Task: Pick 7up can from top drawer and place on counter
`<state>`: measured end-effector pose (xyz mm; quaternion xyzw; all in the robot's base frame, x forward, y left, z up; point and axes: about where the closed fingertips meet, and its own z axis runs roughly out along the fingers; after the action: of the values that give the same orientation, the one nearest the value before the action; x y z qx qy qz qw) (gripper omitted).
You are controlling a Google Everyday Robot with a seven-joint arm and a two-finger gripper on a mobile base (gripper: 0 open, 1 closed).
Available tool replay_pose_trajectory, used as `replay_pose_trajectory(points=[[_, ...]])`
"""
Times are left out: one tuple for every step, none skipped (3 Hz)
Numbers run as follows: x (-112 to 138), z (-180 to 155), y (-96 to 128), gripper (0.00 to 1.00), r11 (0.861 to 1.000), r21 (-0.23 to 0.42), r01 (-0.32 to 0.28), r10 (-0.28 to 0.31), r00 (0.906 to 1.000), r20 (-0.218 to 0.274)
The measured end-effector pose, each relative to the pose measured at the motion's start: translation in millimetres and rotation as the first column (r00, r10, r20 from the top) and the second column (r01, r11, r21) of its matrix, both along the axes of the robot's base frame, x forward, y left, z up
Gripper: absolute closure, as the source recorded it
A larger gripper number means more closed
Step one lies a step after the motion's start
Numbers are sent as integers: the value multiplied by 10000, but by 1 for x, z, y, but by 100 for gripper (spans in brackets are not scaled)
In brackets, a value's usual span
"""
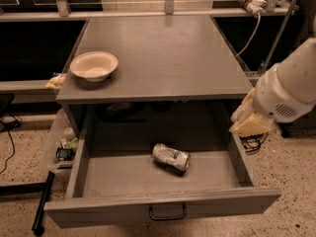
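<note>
The 7up can (171,157), silvery-white with green markings, lies on its side on the floor of the open top drawer (163,209), a little right of the middle. The drawer is pulled fully out, with its dark pull handle (168,213) on the front panel. The grey counter (163,53) lies above it. My white arm (289,90) comes in from the right. My gripper (249,122) is at its cream-coloured end, above the drawer's right wall, to the right of the can and higher than it, not touching it.
A cream round bowl (94,65) stands on the counter's left front. Small clutter (65,144) sits on the floor left of the drawer. A black bar (42,206) lies at the lower left. Cables and a power strip (249,1) are at the back right.
</note>
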<state>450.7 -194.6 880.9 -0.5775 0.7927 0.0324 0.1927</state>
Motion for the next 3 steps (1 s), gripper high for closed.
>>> replay_pose_trajectory(points=[[16, -79, 32, 89, 9922, 1215, 297, -236, 9984, -512], [39, -146, 66, 100, 9664, 2381, 968, -762, 9926, -943], [69, -160, 73, 100, 9476, 2895, 1354, -1324, 9907, -300]])
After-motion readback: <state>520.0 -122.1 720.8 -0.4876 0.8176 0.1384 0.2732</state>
